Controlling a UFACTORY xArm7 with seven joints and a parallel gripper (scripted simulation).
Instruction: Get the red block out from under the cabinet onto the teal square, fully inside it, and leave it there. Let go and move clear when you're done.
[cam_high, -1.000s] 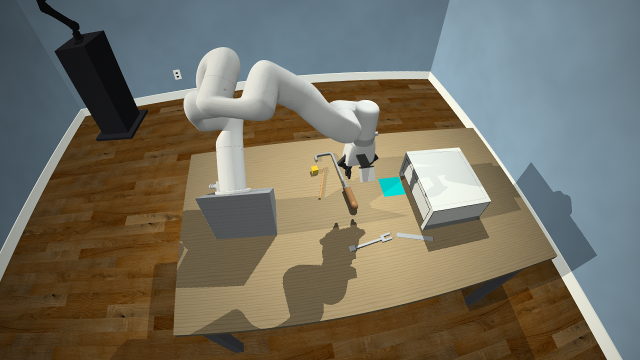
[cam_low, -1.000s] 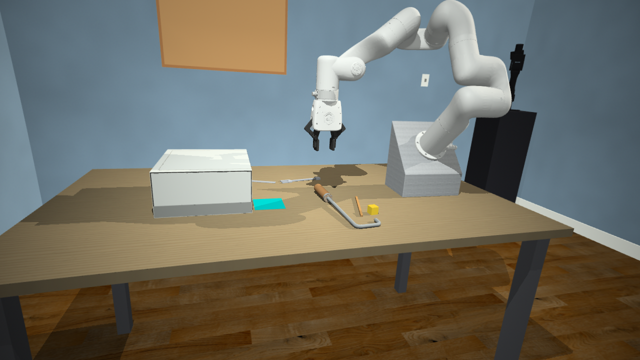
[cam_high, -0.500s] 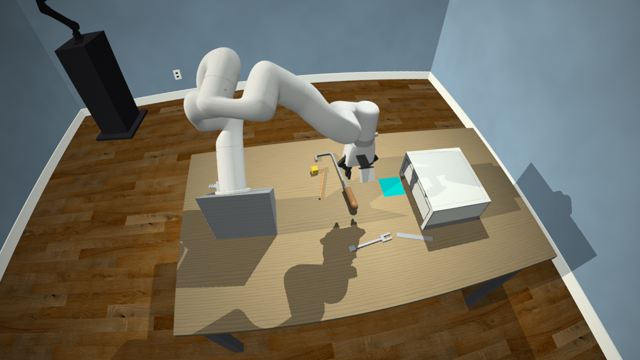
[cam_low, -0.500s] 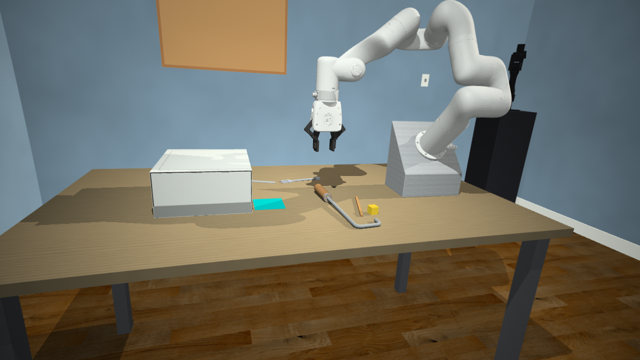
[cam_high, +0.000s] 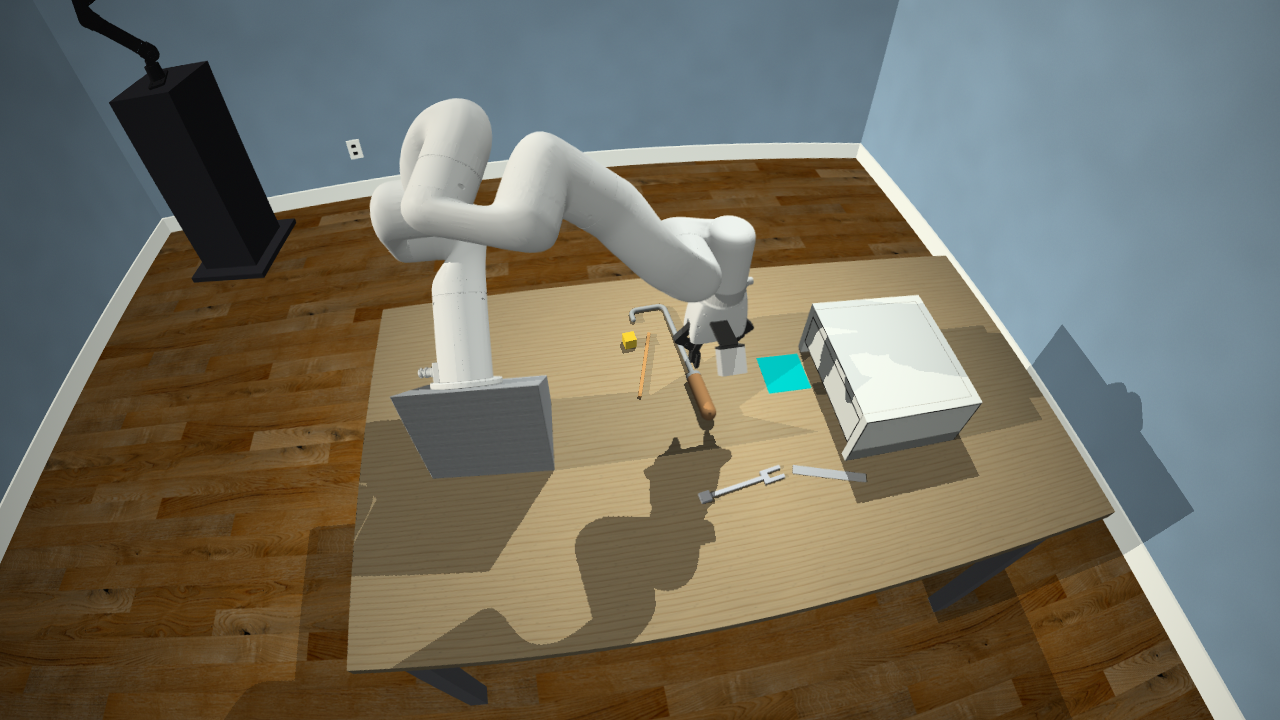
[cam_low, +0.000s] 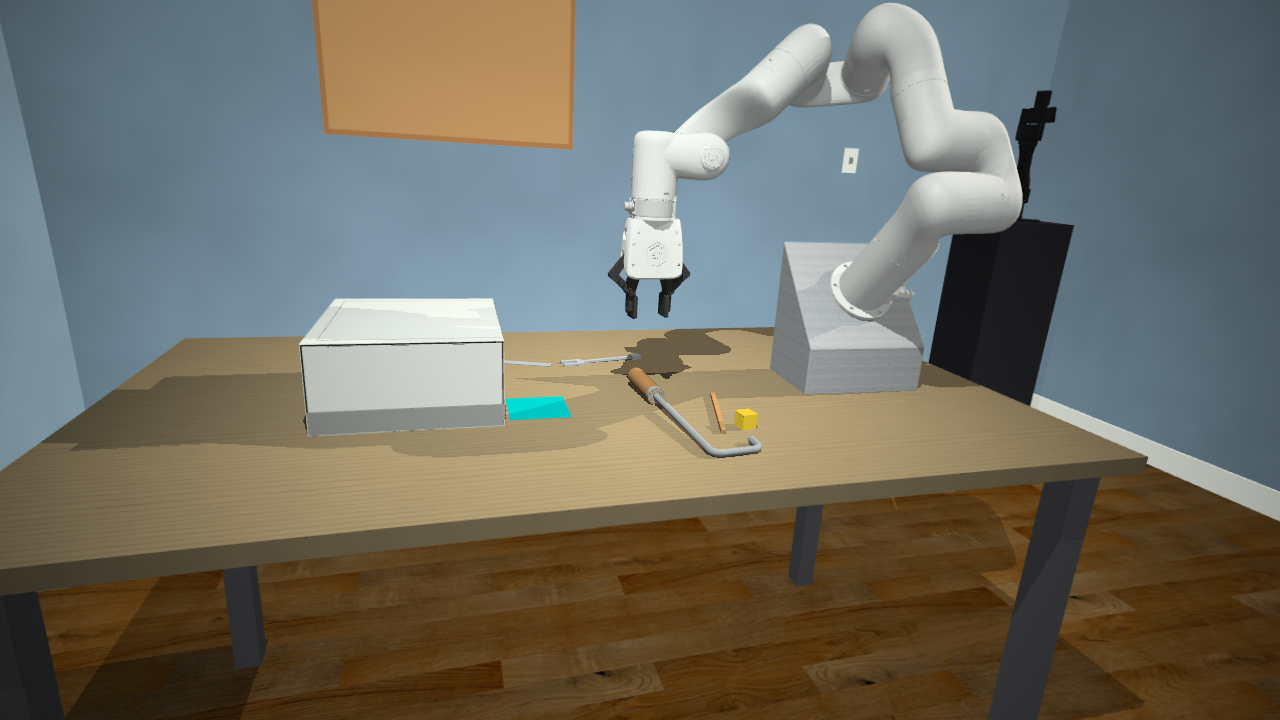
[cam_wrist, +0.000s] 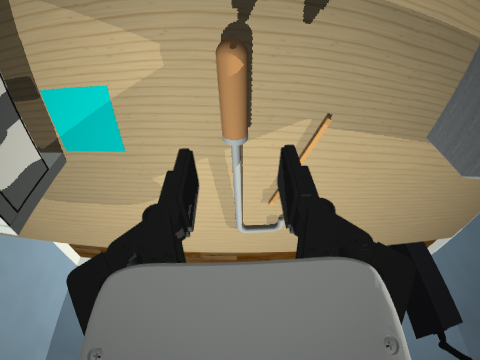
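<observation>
Nothing done yet. Red block hidden, likely under the white cabinet (cam_low: 402, 358), not on the teal square (cam_low: 537, 408). Jaws spread and holding nothing, high above the hook tool (cam_wrist: 234, 80) on the tabletop (cam_low: 268, 483). Still to do: grab tool, pull block out, place, let go

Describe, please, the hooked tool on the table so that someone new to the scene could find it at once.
Start at the white cabinet on the table; the teal square lies beside it. Past that square, below the raised open gripper, lies the hooked tool. Unlike the thin wooden stick and yellow cube beside it, it has a brown wooden handle and a grey metal rod bent into a hook.
</observation>
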